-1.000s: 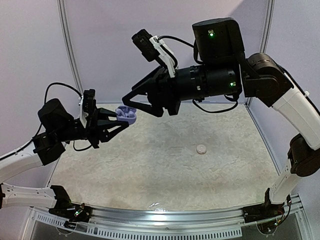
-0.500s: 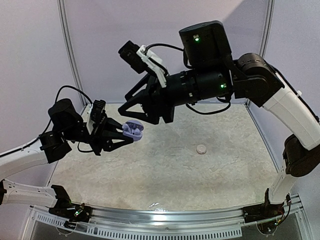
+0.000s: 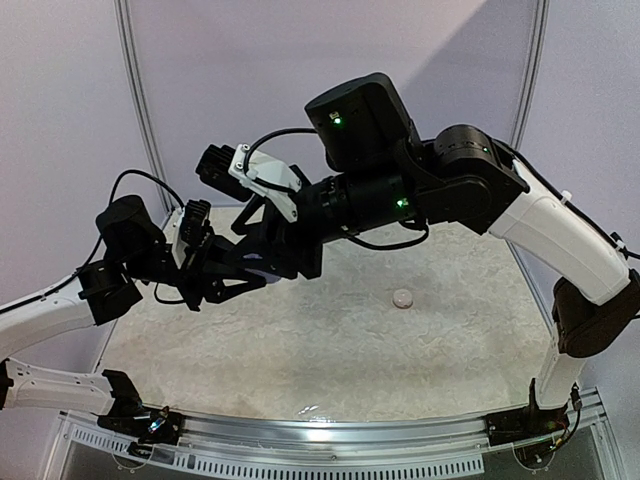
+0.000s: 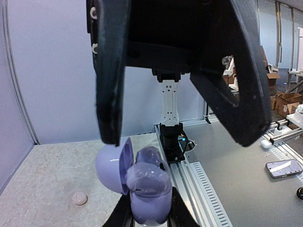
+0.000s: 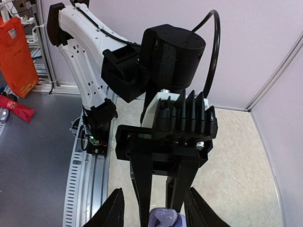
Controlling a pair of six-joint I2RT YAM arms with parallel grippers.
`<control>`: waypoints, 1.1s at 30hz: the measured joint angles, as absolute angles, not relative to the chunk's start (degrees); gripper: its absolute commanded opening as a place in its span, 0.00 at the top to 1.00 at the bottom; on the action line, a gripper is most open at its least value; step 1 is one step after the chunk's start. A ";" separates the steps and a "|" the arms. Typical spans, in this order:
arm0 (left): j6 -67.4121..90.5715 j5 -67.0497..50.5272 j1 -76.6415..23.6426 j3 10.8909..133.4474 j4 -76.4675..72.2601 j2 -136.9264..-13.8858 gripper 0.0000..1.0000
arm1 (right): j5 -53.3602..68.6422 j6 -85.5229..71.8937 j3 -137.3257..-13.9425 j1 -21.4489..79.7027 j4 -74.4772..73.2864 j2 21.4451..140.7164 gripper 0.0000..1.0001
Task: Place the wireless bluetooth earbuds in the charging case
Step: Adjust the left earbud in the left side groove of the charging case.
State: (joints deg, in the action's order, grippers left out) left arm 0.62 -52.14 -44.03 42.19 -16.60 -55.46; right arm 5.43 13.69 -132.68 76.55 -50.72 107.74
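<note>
My left gripper point(image 4: 149, 210) is shut on the base of the pale lavender charging case point(image 4: 150, 189). It holds the case upright in the air, with the lid point(image 4: 110, 163) swung open to the left. My right gripper point(image 5: 155, 212) hovers right over the case point(image 5: 163, 219), open, with one black finger point(image 4: 110, 71) on each side of it. In the top view both grippers point(image 3: 255, 262) overlap and the case is almost hidden. One small whitish round disc lies on the table, also in the left wrist view point(image 4: 79, 198). I cannot tell what sits in the case's sockets.
The speckled beige table point(image 3: 330, 350) is bounded by a metal rail point(image 3: 350, 425) at the near edge and pale walls behind. The right arm point(image 3: 530, 220) arches across the back of the table. The left arm's base point(image 4: 173, 142) shows beyond the case.
The right arm has swung down and to the left until its fingers straddle the case, and its jaws have narrowed a little. The left gripper first brought the case forward and right, then held still.
</note>
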 measured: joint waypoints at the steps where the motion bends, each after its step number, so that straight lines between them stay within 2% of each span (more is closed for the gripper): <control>1: 0.62 -52.16 -44.03 42.19 -16.60 -55.46 1.00 | 4.99 13.98 -132.68 76.55 -50.76 107.74 0.57; 18: 0.60 -52.07 -44.03 42.19 -16.62 -55.40 1.00 | 2.09 15.44 -132.66 76.55 -51.83 108.73 0.62; 33: 0.51 -52.05 -44.03 42.19 -15.57 -55.31 1.00 | 1.32 14.37 -131.94 76.49 -52.38 109.12 0.72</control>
State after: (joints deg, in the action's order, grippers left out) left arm 0.51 -52.05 -44.03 42.19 -15.57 -55.31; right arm 1.32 14.37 -131.94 76.49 -52.38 109.12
